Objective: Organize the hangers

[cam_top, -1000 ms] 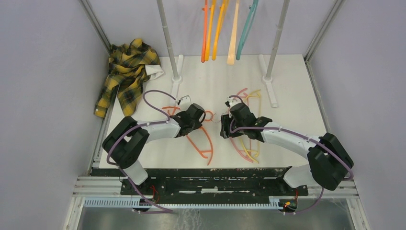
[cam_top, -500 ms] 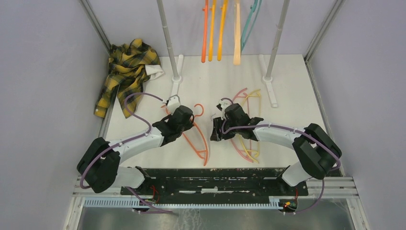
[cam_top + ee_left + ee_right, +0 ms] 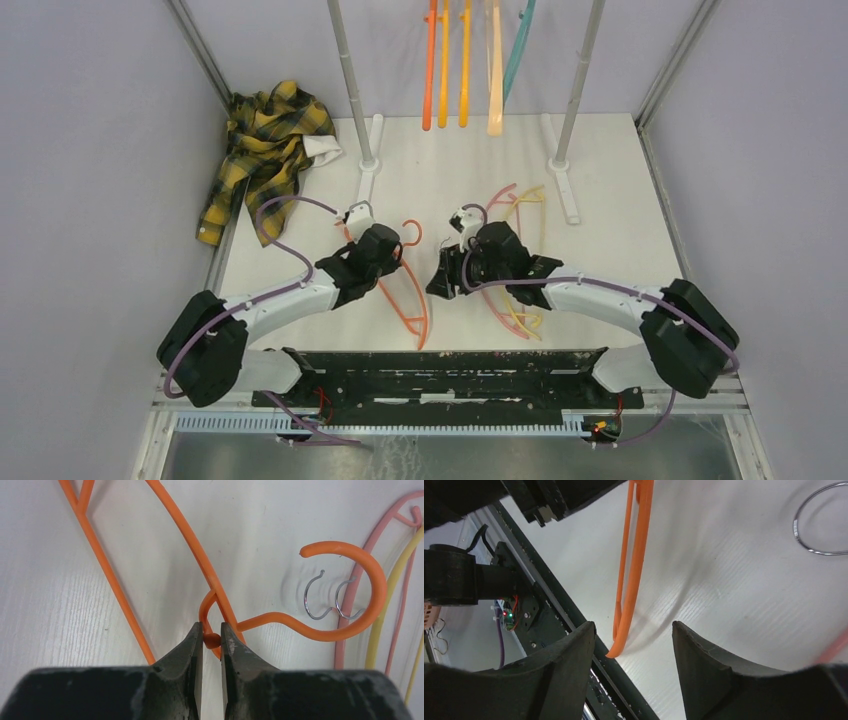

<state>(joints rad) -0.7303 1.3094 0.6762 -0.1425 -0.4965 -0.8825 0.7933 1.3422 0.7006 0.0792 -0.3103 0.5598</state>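
An orange hanger [image 3: 408, 300] is held above the white table. My left gripper [image 3: 388, 248] is shut on its neck just below the hook [image 3: 350, 560]; in the left wrist view the jaws [image 3: 212, 631] pinch the thin orange plastic. My right gripper [image 3: 443, 277] stands open, tilted over the table beside that hanger, whose lower end [image 3: 624, 630] shows beyond its fingers with nothing between them. Pink and yellow hangers [image 3: 518, 302] lie in a loose pile under the right arm. Several orange, yellow-orange, pale and teal hangers [image 3: 465, 70] hang from the back rail.
A yellow-and-black plaid shirt [image 3: 262, 150] is heaped at the back left. Two grey upright poles [image 3: 350, 90] [image 3: 580, 80] stand on feet at the back. Small wire hooks [image 3: 327, 600] lie by the orange hook. The black base rail [image 3: 430, 365] runs along the near edge.
The left arm swung up and leftward, lifting the orange hanger slightly, and its jaws closed tighter. The right gripper moved left toward the near edge and opened wider. The hanging hangers settled straighter.
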